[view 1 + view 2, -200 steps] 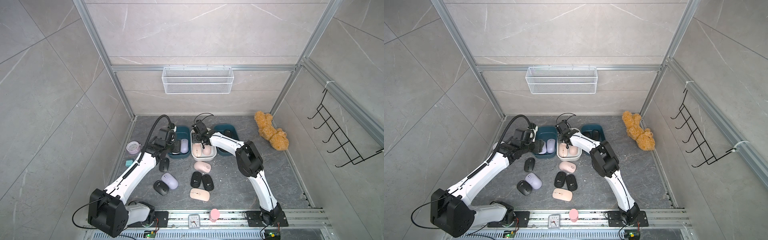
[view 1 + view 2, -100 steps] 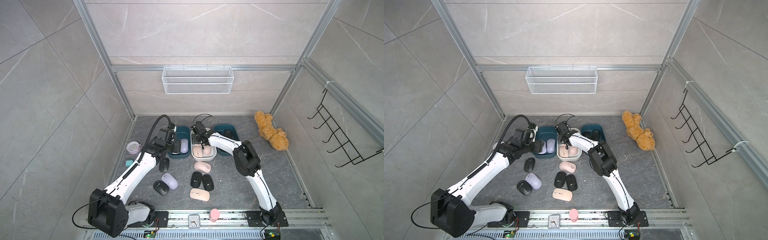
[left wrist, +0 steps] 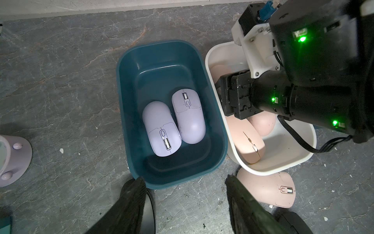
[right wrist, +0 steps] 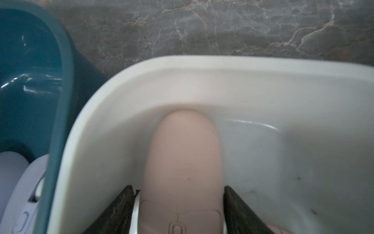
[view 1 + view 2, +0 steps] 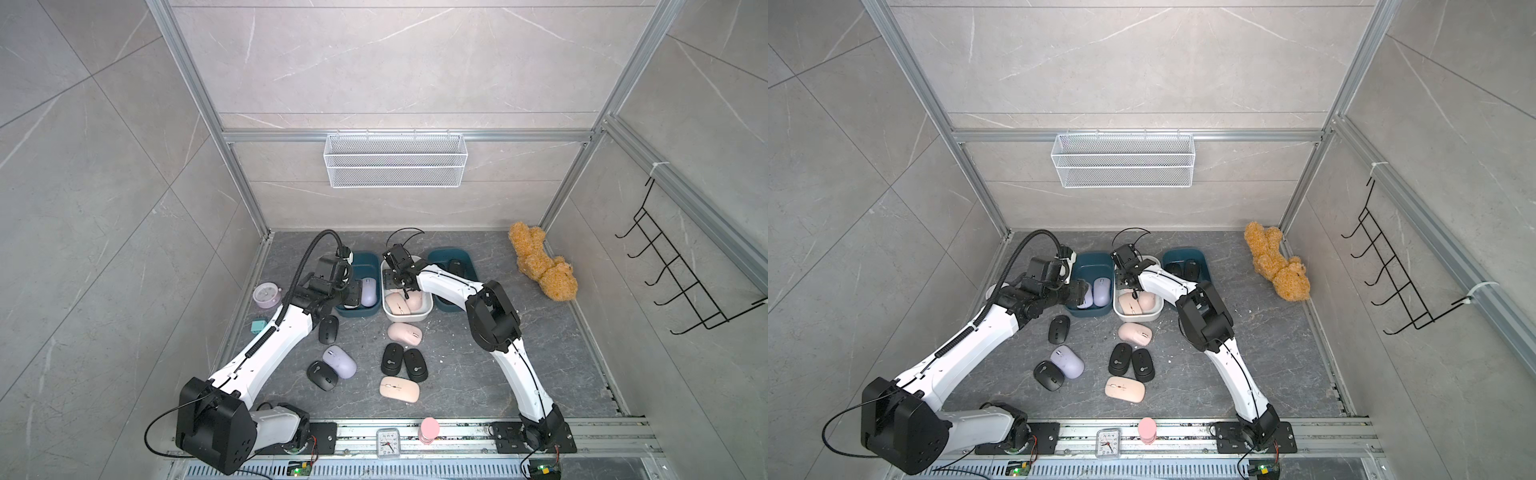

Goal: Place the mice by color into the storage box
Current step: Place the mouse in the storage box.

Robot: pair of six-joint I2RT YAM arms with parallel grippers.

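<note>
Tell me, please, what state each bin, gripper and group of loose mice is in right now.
left teal bin: holds two lavender mice.
white bin: holds only pink mice.
right teal bin: holds black mice, partly hidden.
loose mice: unsorted on the floor; four black, two pink, one lavender.
left gripper: open, empty, at the left teal bin's rim.
right gripper: open, astride one pink mouse in the white bin.

Grey tiled walls (image 5: 374,62) are framed in aluminium; a wire basket (image 5: 395,166) and black hooks (image 5: 681,274) are hung above the dark marbled floor (image 5: 561,353).
</note>
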